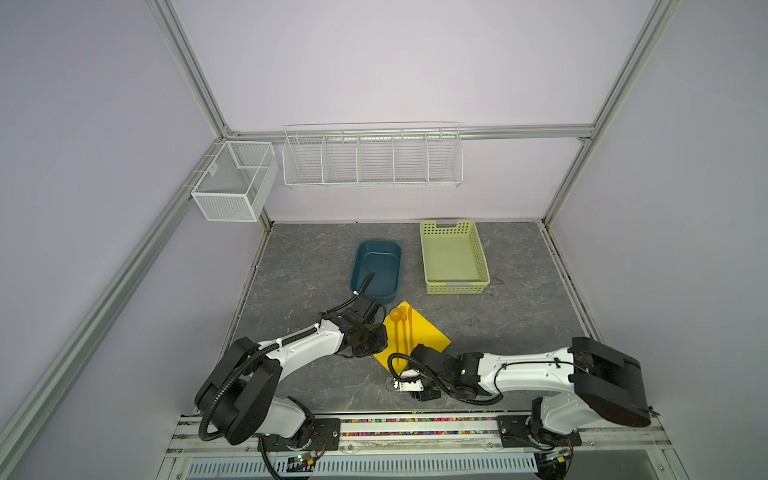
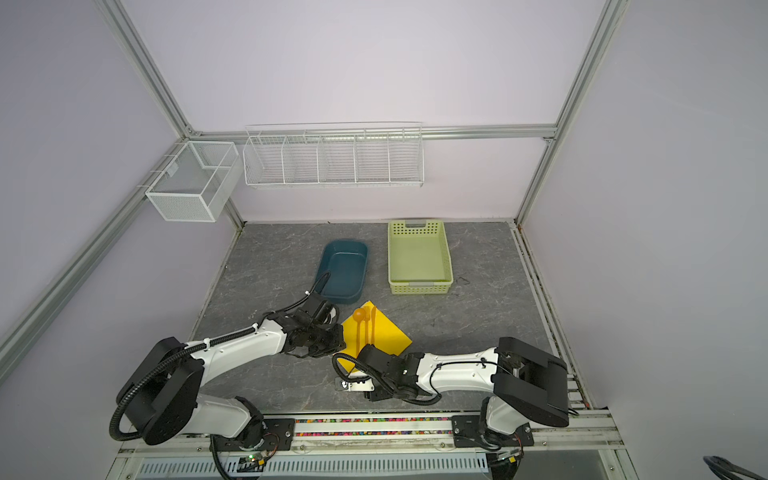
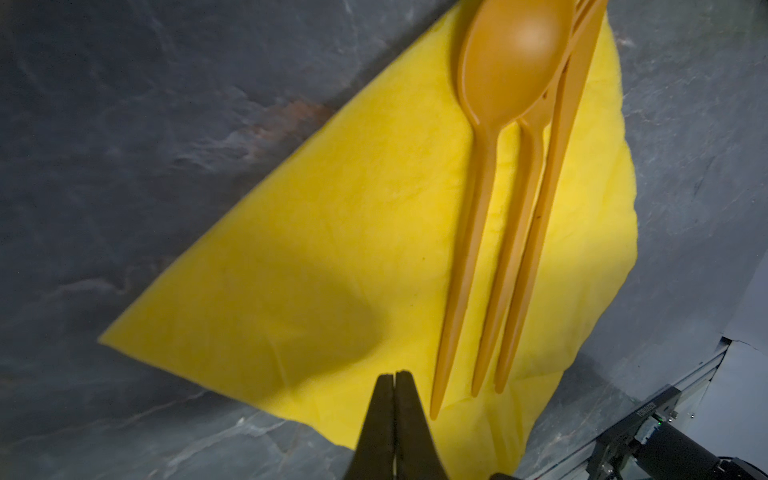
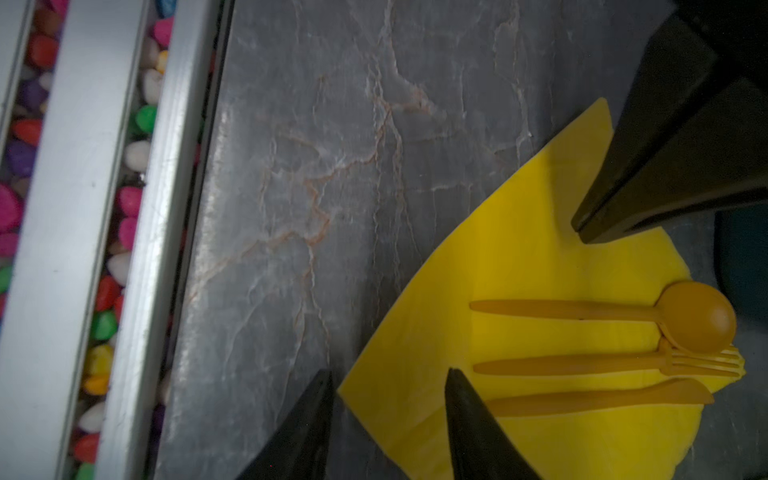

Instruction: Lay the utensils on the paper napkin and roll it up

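Thin, floppy paper napkin (image 1: 428,336) carrying light, slippery utensils (image 1: 403,332): I'd pinch its lower corner, which the half-open, empty right claw (image 4: 390,372) straddles; left claw (image 3: 394,376) pressed closed, empty.

Robotics laboratory, bench-top test cell. Enclosed by aluminium profile frame (image 1: 519,131) with plain lilac panels (image 1: 395,62) on three sides. Worktop (image 1: 519,311) faced in grey stone-pattern sheet. Two white-and-black machines, left arm (image 1: 307,349) and right arm (image 1: 523,370), bolted to slotted base rail (image 1: 415,441) at front edge, cables exposed. Small circuit board (image 1: 301,459) with lit green indicator beside left base; vented metal cover (image 1: 361,467) below. Channel of coloured pebbles (image 4: 129,201) set between rails. White wire rack (image 1: 372,160) and mesh box (image 1: 232,183) hung from frame. Loose items on worktop few: blue tub (image 1: 378,242), green basket (image 1: 457,287), paper napkin (image 1: 428,332) carrying utensils (image 1: 402,328).
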